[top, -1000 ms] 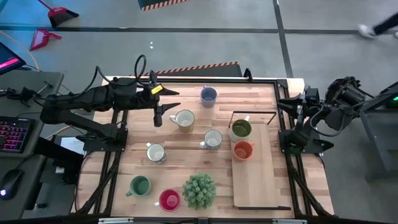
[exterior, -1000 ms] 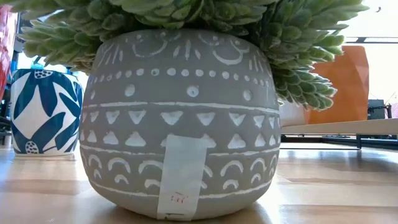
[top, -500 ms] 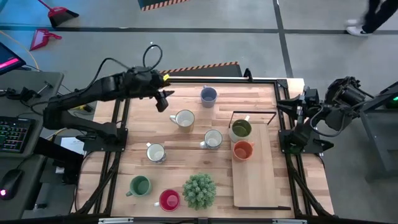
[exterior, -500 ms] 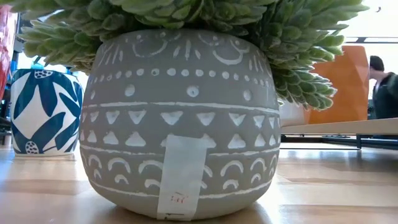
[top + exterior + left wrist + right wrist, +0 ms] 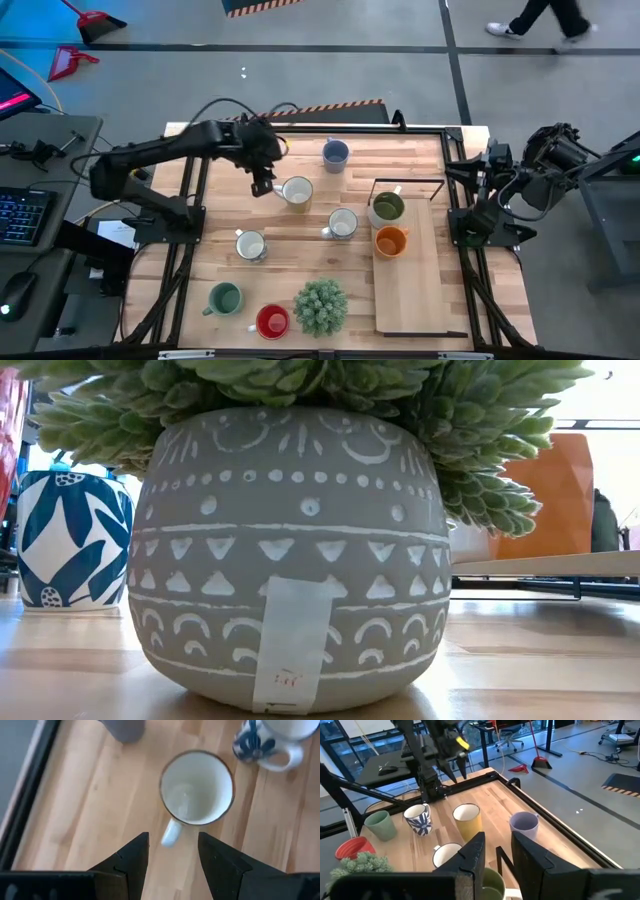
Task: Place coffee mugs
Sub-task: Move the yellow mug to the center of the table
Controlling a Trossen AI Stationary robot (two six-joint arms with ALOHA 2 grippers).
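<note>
Left pincer (image 5: 262,186): mine, reaching in from the table's left edge and hanging over the far-left part of the table, just left of the cream mug. In my left wrist view its two dark fingers (image 5: 131,861) stand apart with nothing between them, and the mug's handle lies in line with the gap, not touched.
Right pincer (image 5: 495,855): mine, parked over the table's right edge, well away from every mug. Its fingers stand a little apart and hold nothing.
Cream mug (image 5: 296,191): upright on the bare wood, far-left of centre, handle turned toward my left pincer; empty inside.
Blue-grey mug (image 5: 335,153): upright near the far edge, right of my left pincer.
White mug, centre (image 5: 342,223): upright between the cream mug and the board.
Patterned white mug (image 5: 250,244): upright left of centre, nearer than the cream mug; white with blue leaves.
Olive green mug (image 5: 387,207): upright on the far end of the board.
Orange mug (image 5: 390,241): upright on the board, just on the near side of the olive one.
Green mug (image 5: 225,298): upright near the near-left corner.
Red mug (image 5: 272,321): upright at the near edge, just left of the plant.
Board (image 5: 415,290): pale wooden board with dark end handles, lying along the table's right side.
Plant (image 5: 320,306): spiky green, in a grey patterned pot (image 5: 290,550) at the near edge.
Table (image 5: 300,270): light wood, framed in black.
</note>
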